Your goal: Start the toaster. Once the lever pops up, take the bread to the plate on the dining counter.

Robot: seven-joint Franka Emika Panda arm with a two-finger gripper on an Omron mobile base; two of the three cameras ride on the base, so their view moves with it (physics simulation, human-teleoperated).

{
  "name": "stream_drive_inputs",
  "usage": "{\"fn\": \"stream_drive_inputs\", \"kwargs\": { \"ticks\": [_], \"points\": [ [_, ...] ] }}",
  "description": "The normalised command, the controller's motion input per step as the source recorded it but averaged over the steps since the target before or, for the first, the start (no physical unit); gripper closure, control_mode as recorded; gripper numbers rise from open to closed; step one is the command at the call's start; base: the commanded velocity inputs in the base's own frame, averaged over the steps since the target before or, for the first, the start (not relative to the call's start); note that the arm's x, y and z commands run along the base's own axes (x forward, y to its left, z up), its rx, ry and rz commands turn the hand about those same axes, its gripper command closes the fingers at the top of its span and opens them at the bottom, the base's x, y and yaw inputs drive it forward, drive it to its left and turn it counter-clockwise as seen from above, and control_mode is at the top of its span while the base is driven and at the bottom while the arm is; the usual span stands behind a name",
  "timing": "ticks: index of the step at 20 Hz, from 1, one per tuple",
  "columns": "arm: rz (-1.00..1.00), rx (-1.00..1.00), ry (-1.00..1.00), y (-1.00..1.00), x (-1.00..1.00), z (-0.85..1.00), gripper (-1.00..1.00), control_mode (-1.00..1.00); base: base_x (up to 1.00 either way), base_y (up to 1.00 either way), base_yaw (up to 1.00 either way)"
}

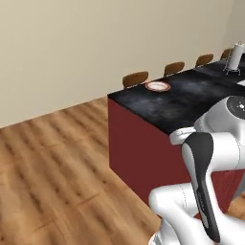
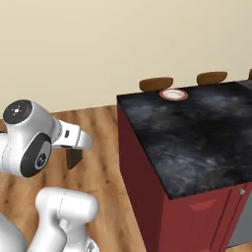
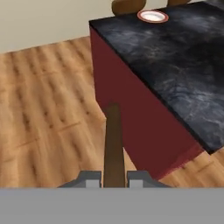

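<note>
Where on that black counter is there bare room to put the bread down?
The dining counter is bare from its near edge up to the plate by the stools. A paper-towel stand stands at the far end. The tool grips the bread.

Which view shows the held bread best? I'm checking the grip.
The hand view: the dark brown bread slice stands edge-on, pinched in the claw. The right base view shows it dark and partly hidden under the hand.
</note>
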Motion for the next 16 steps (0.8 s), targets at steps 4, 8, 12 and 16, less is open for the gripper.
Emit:
{"fn": "stream_drive_inputs", "kwargs": {
  "ticks": [4,8,12,16],
  "points": [
    [0.00,0.00,0.00,0.00,0.00,0.00,1.00,1.00,0.89,1.00,-0.59],
    [0.00,0.00,0.00,0.00,0.00,0.00,1.00,1.00,0.68,1.00,-0.63],
    [0.00,0.00,0.00,0.00,0.00,0.00,1.00,1.00,0.57,1.00,-0.63],
    [0.00,0.00,0.00,0.00,0.00,0.00,1.00,1.00,0.36,1.00,-0.61]
  ]
}}
